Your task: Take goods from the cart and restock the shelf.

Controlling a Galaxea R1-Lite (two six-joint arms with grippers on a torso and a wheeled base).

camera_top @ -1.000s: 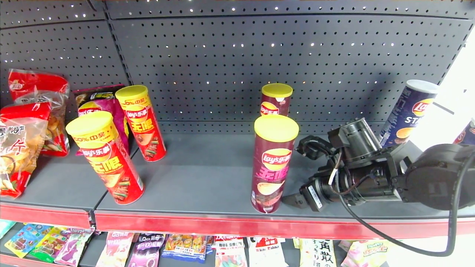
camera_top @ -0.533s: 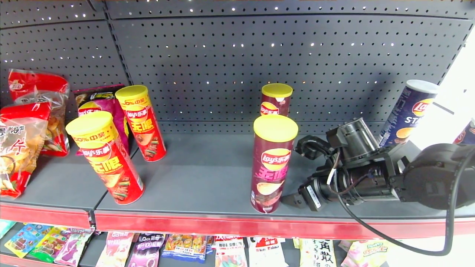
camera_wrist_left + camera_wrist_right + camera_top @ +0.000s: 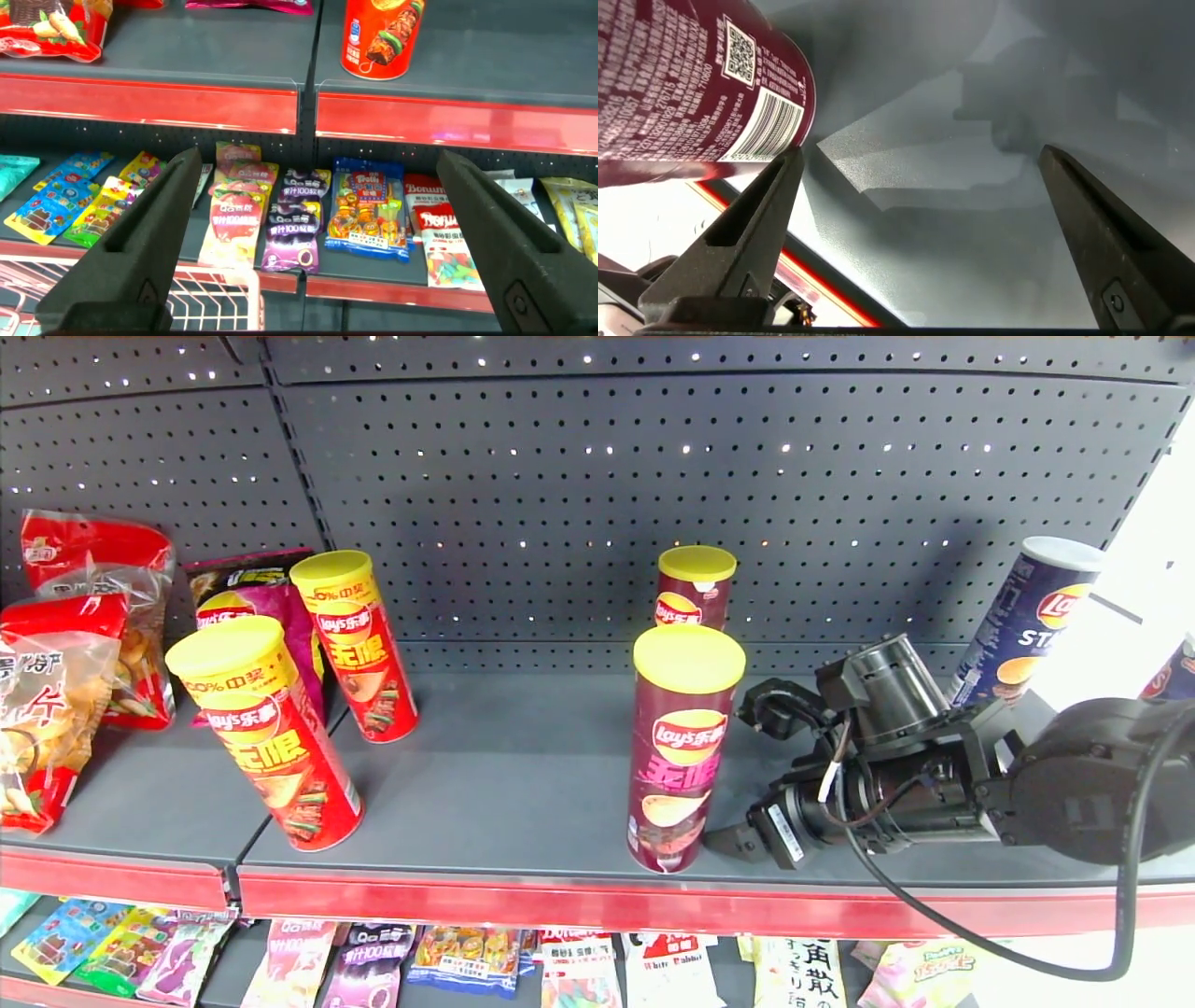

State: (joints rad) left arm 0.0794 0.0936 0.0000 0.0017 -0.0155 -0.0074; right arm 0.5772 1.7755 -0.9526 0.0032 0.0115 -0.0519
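Chip can (image 3: 686, 747), maroon with a yellow lid, upright at the front of the grey shelf (image 3: 523, 775), close to its red front edge.

Nearest: left gripper (image 3: 320, 157), fingers spread wide, nothing between them. It is out in front of the shelving. Its wrist view takes in a corner of a red wire cart (image 3: 220, 299) and a lower shelf of flat candy packets (image 3: 308, 224); the head view gets just the tops of those packets.

Right gripper (image 3: 745, 770) is over the shelf deck, just to the right of the maroon can, fingers apart and gripping nothing. In the head view its lower fingertip is by the can's base. The right wrist view gives the close look: barcode side of the can just beyond one finger, bare shelf between the two fingers. Cannot tell whether finger and can touch.

Mid-shelf, left: a red can (image 3: 266, 733) leaning slightly, with a second red can (image 3: 355, 644) behind it. Red snack bags (image 3: 56, 691) at the far left.

Back row: a second maroon can (image 3: 695, 586) directly behind the first, a purple bag (image 3: 247, 593) behind the red cans, and a blue can (image 3: 1027, 621) at the right, beyond the right arm.

Farthest: dark perforated back panel (image 3: 653, 504).
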